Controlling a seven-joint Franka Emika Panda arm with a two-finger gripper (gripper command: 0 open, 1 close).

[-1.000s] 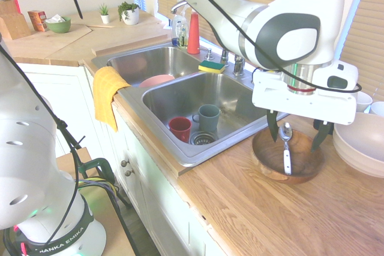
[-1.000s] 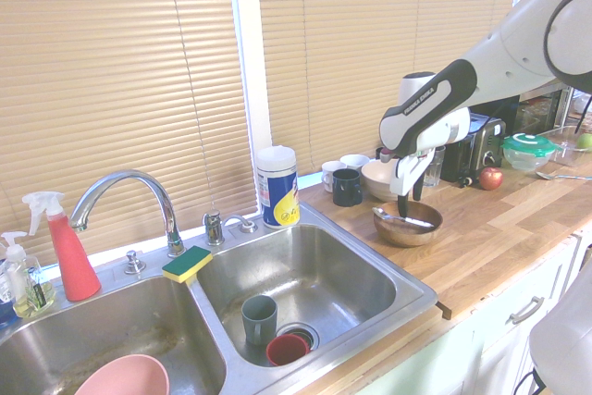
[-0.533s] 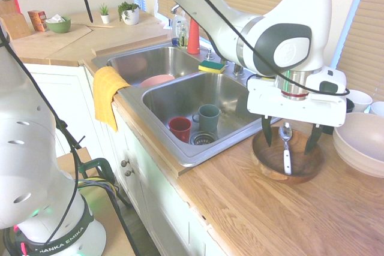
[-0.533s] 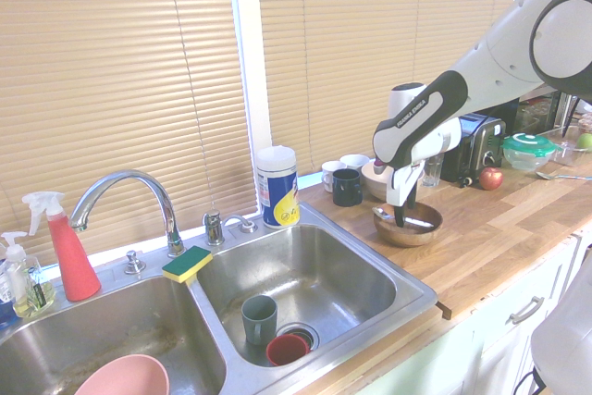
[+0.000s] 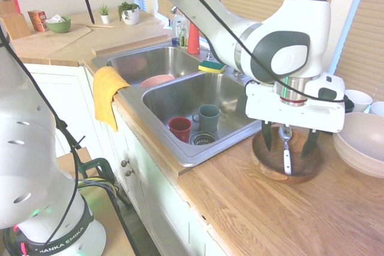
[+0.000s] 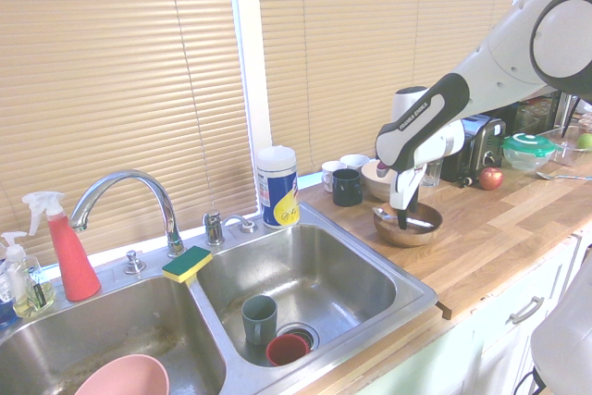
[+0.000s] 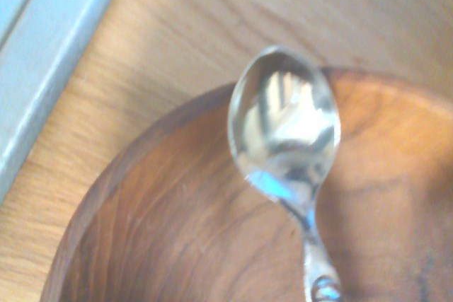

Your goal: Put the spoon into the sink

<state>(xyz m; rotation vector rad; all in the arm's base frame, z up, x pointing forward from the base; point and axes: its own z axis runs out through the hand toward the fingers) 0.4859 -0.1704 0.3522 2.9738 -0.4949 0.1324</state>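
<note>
While the spoon [image 5: 287, 159] is propped across the wooden bowl [image 5: 264, 163], it is straddled by the pincer [image 5: 289, 144], spread wide and empty, seemingly for grasping.

The spoon [image 5: 287, 153] has silver metal and white handle. The bowl [image 5: 276, 163] is brown with darker grain. The towel [image 5: 108, 93] is yellow.
</note>
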